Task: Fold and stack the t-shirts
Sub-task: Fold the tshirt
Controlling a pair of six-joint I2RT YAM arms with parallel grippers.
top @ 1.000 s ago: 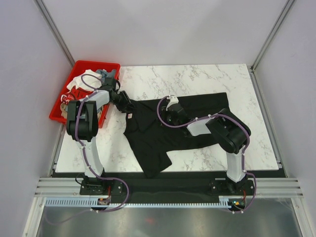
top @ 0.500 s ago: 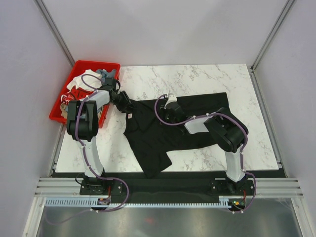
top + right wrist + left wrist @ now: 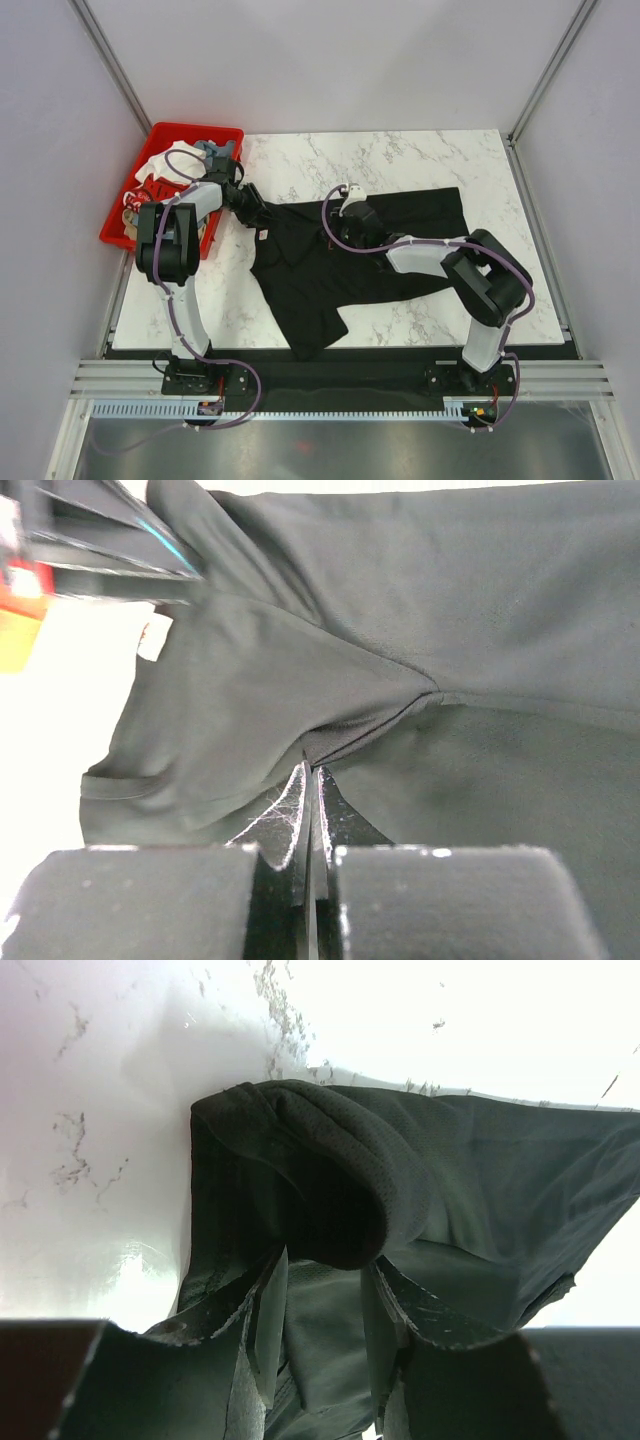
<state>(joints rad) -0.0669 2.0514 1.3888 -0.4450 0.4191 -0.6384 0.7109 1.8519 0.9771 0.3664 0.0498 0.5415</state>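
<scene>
The black t-shirt (image 3: 340, 265) lies spread on the marble table, with its small white neck label (image 3: 264, 236) at the left. My left gripper (image 3: 254, 213) is at the shirt's far left corner. In the left wrist view its fingers (image 3: 250, 1310) stand part closed with a thick bunch of black cloth (image 3: 330, 1180) between and over them. My right gripper (image 3: 351, 214) is in from the shirt's far edge near the middle. In the right wrist view it (image 3: 312, 768) is shut on a thin fold of the shirt (image 3: 420, 600). The label (image 3: 155, 638) shows there too.
A red plastic bin (image 3: 195, 127) stands off the table's far left corner. It holds white cloth (image 3: 160, 165) and grey-blue cloth (image 3: 215, 150). The shirt's lower part hangs toward the near edge (image 3: 310, 345). Bare marble (image 3: 400, 160) lies beyond the shirt.
My right arm's elbow has swung to the right and its gripper has risen slightly with the cloth. The left arm has not moved.
</scene>
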